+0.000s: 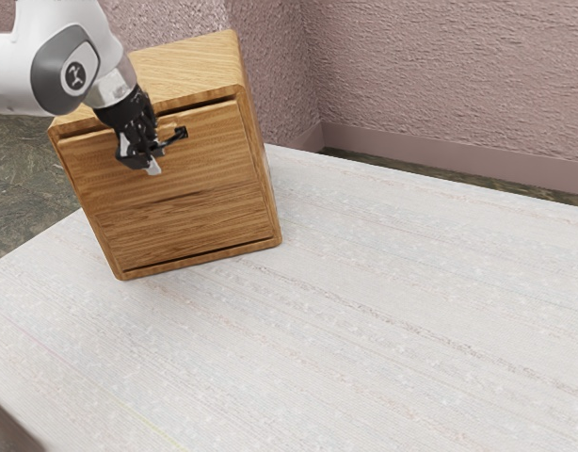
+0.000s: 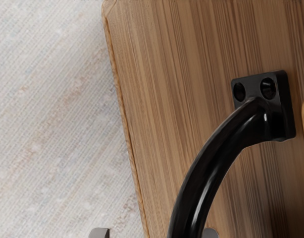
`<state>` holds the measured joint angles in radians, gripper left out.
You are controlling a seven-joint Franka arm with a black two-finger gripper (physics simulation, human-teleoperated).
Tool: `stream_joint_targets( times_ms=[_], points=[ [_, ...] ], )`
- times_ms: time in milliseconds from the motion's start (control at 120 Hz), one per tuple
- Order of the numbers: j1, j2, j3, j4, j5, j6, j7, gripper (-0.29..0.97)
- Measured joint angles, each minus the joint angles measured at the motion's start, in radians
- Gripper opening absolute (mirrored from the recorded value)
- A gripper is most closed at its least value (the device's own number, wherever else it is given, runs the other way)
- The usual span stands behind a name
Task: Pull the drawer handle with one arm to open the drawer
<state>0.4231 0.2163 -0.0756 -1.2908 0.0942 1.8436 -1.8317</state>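
Note:
A wooden cabinet (image 1: 190, 202) stands at the table's far left, with its upper drawer front (image 1: 209, 141) facing the exterior camera. A black curved handle (image 1: 173, 137) is mounted on that drawer. My gripper (image 1: 146, 158) is at the handle, coming down from the arm above. In the wrist view the handle bar (image 2: 216, 163) arcs from its black mounting plate (image 2: 263, 106) down between my two grey fingertips (image 2: 100, 232). One fingertip sits right beside the bar; the other stands apart from it. The gripper is open around the handle. The drawer front looks about flush with the cabinet.
The cabinet rests on a pale wood-grain table (image 1: 383, 320) that stretches wide toward the exterior view's right and front. A textured wall (image 1: 440, 66) with a baseboard runs behind the table.

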Motion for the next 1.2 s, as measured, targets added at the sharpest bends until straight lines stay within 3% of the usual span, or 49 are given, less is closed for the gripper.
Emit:
stream_joint_targets(
  times_ms=[1200],
  points=[
    [-0.039, -0.237, 0.004, -0.306, -0.018, 0.069, -0.181, 0.14]
  ],
)
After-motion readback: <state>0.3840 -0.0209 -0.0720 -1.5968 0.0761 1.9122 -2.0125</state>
